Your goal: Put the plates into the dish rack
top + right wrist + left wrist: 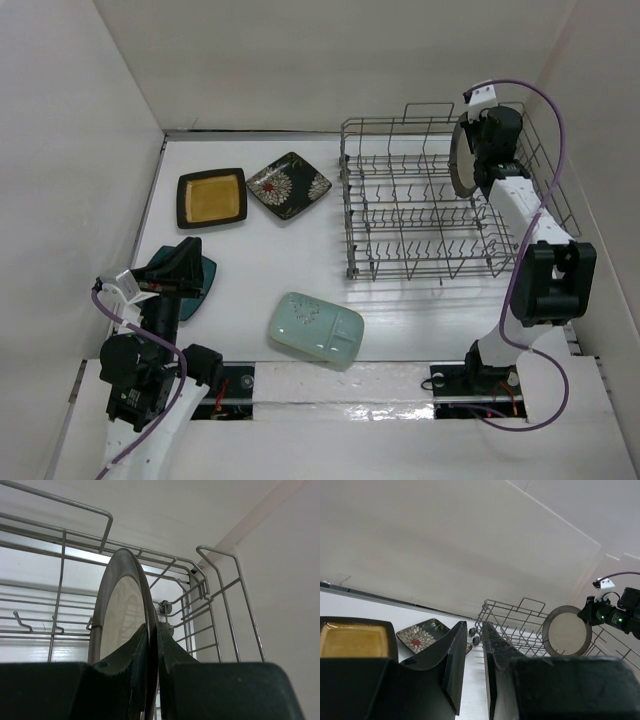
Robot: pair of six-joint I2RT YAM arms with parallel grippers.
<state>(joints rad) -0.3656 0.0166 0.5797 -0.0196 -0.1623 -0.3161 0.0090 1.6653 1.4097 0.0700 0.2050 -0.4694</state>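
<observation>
The jaws of the right gripper (152,647) are pinched on the dark rim of the round cream plate (120,615). The plate is held on edge, faces upright, above the far right end of the dish rack (400,215). In the right wrist view it is seen almost edge-on, and its lower part is hidden behind the fingers. Whether it touches any wire cannot be told. From above only a thin arc of it is seen, with its cream face turned left across the rack.

The jaws of the left gripper (475,645) are parted by a narrow gap, and nothing is seen between them. This gripper is poised over the dark teal plate (200,298) at the near left of the counter (250,260). Much of that plate is covered by it, but the gripper is well above it, not touching.

The mint plate (316,327) is laid flat near the front centre, its long axis running left to right and slightly skewed. The yellow-centred plate (212,197) and the flowered plate (289,185) are laid flat just beside each other at the far left. The flowered one is turned corner-on.
</observation>
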